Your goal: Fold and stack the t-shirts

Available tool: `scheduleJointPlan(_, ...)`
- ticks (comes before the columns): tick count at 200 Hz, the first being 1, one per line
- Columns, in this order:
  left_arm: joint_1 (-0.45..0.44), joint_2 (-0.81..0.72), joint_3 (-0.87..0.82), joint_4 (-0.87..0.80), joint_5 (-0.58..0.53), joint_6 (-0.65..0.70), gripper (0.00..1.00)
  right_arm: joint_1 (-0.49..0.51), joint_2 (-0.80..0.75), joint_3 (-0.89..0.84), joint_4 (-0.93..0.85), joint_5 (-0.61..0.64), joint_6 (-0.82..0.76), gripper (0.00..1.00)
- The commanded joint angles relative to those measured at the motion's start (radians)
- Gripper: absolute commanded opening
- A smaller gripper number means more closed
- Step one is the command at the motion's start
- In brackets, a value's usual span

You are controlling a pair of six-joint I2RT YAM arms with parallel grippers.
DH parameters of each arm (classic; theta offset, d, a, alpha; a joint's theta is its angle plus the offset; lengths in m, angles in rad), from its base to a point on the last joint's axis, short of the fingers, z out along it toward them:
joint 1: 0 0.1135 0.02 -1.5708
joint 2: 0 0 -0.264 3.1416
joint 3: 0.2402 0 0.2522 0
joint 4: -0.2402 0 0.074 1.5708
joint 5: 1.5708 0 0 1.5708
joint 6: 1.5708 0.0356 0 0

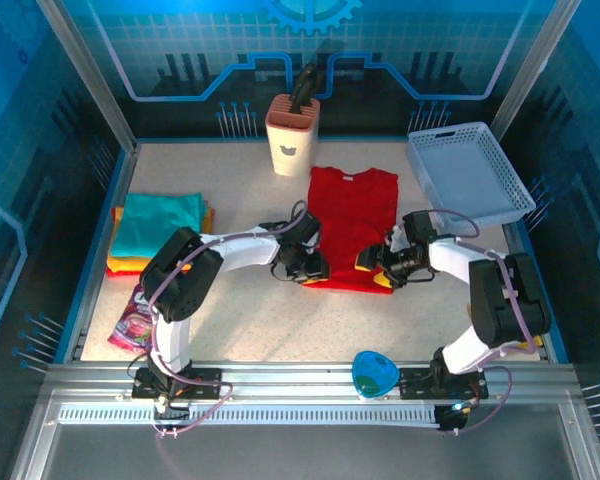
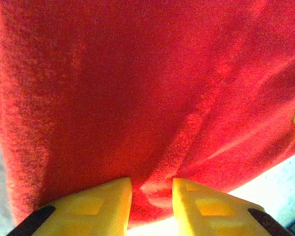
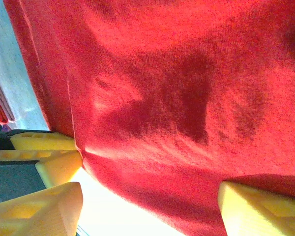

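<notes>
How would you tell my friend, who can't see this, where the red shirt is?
Find the cream holder standing at the far edge of the table. Right in front of it lies the red t-shirt, spread flat. The other shirts sit folded in a pile on the left, teal on top.

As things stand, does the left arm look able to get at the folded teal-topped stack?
Likely yes, once freed: bare table lies between it and the stack, but the left pincer is pinching the red shirt's near hem.
</notes>
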Motion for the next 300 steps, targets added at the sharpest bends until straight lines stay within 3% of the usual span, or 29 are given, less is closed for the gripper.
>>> scheduleJointPlan(1,-0.05,-0.001,-0.063,-0.05,-0.021,-0.069,0.31,0.009,-0.075,-0.091,-0.168,0.098,0.013,0.75)
scheduleJointPlan(36,-0.101,-0.04,-0.153,0.032,-0.007,-0.169,0.31,0.013,-0.232,-0.145,-0.266,0.158,0.022,0.76)
scheduleJointPlan(68,-0.135,-0.113,-0.155,-0.028,-0.03,-0.191,0.33,0.012,-0.324,-0.14,-0.348,0.176,0.026,0.77)
scheduleJointPlan(100,-0.126,-0.214,-0.114,-0.144,-0.031,-0.124,0.55,0.002,-0.412,-0.097,-0.426,0.246,0.034,0.81)
scheduleJointPlan(120,-0.101,-0.27,-0.08,-0.252,-0.035,-0.053,0.58,-0.007,-0.453,-0.088,-0.46,0.279,0.045,0.82)
scheduleJointPlan(179,0.021,-0.322,-0.214,-0.216,0.066,-0.001,0.49,0.003,-0.479,-0.194,-0.41,0.227,0.104,0.76)
scheduleJointPlan(206,0.015,-0.273,-0.24,-0.122,0.139,-0.036,0.47,0.032,-0.465,-0.215,-0.375,0.234,0.123,0.75)
scheduleJointPlan(300,-0.012,-0.123,-0.223,-0.01,0.137,-0.101,0.46,0.155,-0.323,-0.223,-0.208,0.25,0.192,0.68)
